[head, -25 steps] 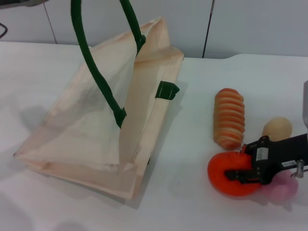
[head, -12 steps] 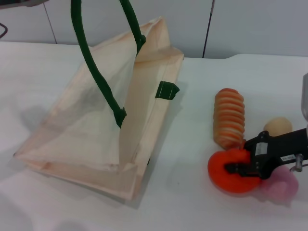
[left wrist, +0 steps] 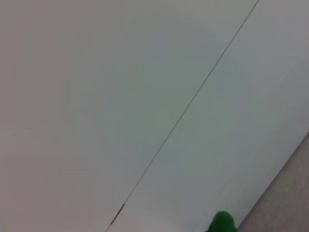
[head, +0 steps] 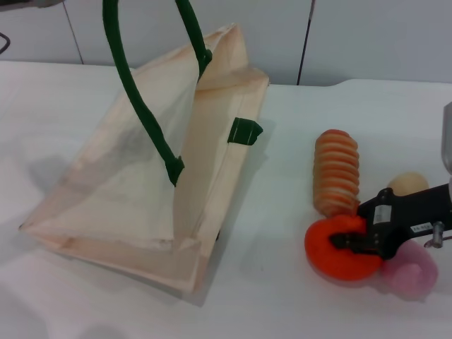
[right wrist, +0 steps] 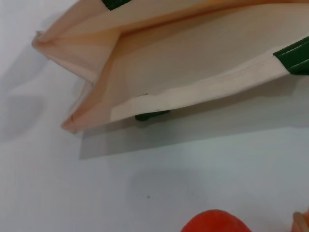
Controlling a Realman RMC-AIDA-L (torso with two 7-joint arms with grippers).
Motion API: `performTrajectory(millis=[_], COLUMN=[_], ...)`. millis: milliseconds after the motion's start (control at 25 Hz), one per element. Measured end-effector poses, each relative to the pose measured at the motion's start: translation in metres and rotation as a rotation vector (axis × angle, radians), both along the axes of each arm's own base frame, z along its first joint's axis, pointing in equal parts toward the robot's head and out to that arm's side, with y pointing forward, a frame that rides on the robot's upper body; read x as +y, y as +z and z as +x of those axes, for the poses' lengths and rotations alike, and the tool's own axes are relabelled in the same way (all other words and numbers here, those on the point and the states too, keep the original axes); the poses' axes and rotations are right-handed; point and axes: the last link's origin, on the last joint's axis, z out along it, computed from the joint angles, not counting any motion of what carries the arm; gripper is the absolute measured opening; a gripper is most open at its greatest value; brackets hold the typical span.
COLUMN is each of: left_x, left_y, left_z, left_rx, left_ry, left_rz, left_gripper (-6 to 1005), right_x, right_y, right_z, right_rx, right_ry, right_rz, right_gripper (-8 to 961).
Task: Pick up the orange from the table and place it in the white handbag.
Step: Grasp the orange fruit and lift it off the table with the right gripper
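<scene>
White tabletop (head: 282, 296) fills the workspace, with pale wall panels behind it. The white handbag (head: 141, 191) lies toward the robot's left, its mouth pulled open and one dark green handle (head: 134, 92) drawn upward out of the head view. The left gripper's fingers are nearly closed, most likely on the green handle. The right gripper (head: 346, 244) reaches in from the robot's right, low over the table, its black fingers closing on the orange (head: 335, 251). The orange sits at the table surface (whether it touches the table cannot be told), well apart from the bag. A ridged orange-and-cream oblong (head: 336, 173) lies just behind the orange. A pink round fruit (head: 413, 275) sits just beside the orange, partly under the gripper body. A tan round fruit (head: 406, 185) lies near the oblong.
</scene>
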Motion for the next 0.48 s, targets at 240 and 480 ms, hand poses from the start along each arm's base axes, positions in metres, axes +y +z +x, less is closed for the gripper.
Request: performTrajectory(millis=[240,480], left_x=[0.000,0.000], left_y=[0.000,0.000], left_z=[0.000,-0.001], left_rx=[-0.001,-0.001], left_ry=[0.000,0.001], left_rz=[0.000,-0.001], left_gripper=[122,123], right_x=[0.000,0.002], right_y=[0.002,0.011], right_z=[-0.001,-0.008], right_rx=[0.002,0.020], right_ry=[0.005,0.031], right_rz=[-0.003,0.016], right_gripper=[243,194])
